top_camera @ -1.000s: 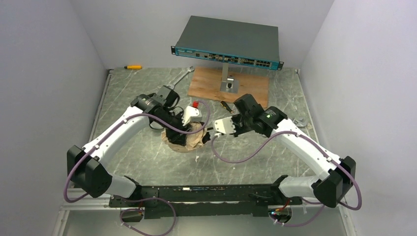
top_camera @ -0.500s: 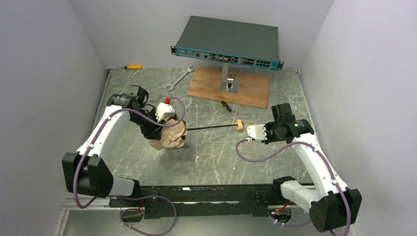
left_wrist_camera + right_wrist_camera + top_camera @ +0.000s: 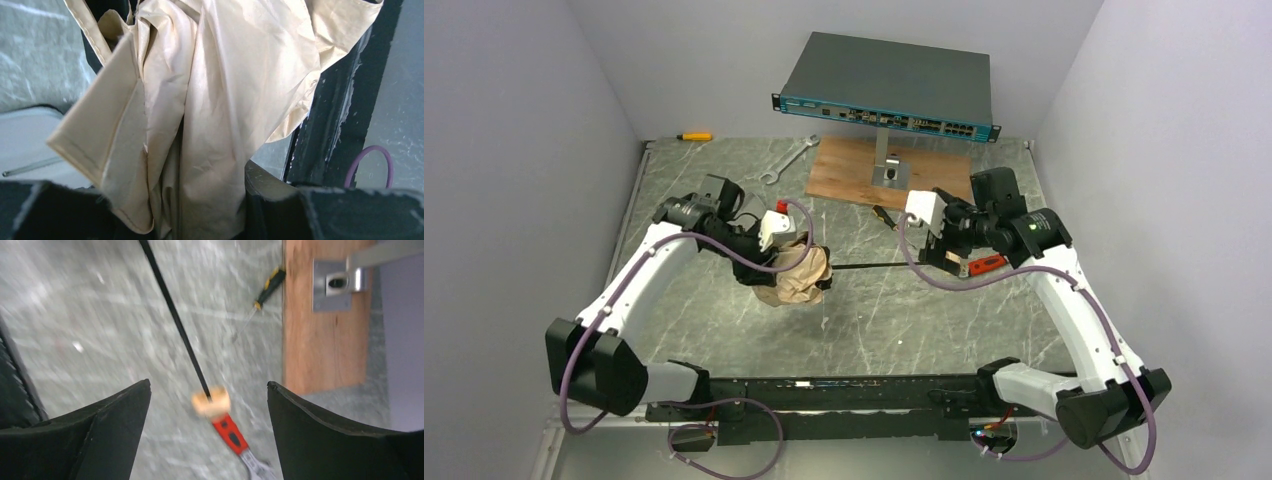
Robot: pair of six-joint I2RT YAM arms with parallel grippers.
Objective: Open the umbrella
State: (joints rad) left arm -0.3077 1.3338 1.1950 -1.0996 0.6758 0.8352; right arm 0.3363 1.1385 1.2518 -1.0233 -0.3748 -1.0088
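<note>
Nearest me on the grey marbled surface (image 3: pixel 874 320), my left end effector (image 3: pixel 769 268) is clamped on the umbrella (image 3: pixel 796 282). In the left wrist view, crumpled cream-beige fabric with stitched hems fills the space between my two black fingers (image 3: pixel 50 212), with black lining showing behind it. The canopy is a bunched, unopened wad. I cannot tell whether it rests on the surface or hangs just above it.

From that wad the thin black shaft (image 3: pixel 874 266) runs to my right and ends in a small cream handle knob (image 3: pixel 211 402). My right end effector (image 3: pixel 207 385) hovers over that end, released. Its fingers are spread wide on either side of the shaft and touch neither the shaft nor the knob. A red-handled tool (image 3: pixel 229 434) lies right against the knob, on its far side from the shaft.

Farther back, a yellow-and-black screwdriver (image 3: pixel 267 285) lies beside the edge of a wooden board (image 3: pixel 844 175). The board carries a metal post holding a dark-grey network switch (image 3: pixel 889 75). Left of the board lies a wrench (image 3: pixel 789 158), and at the far left corner is a small yellow tool (image 3: pixel 694 136).
</note>
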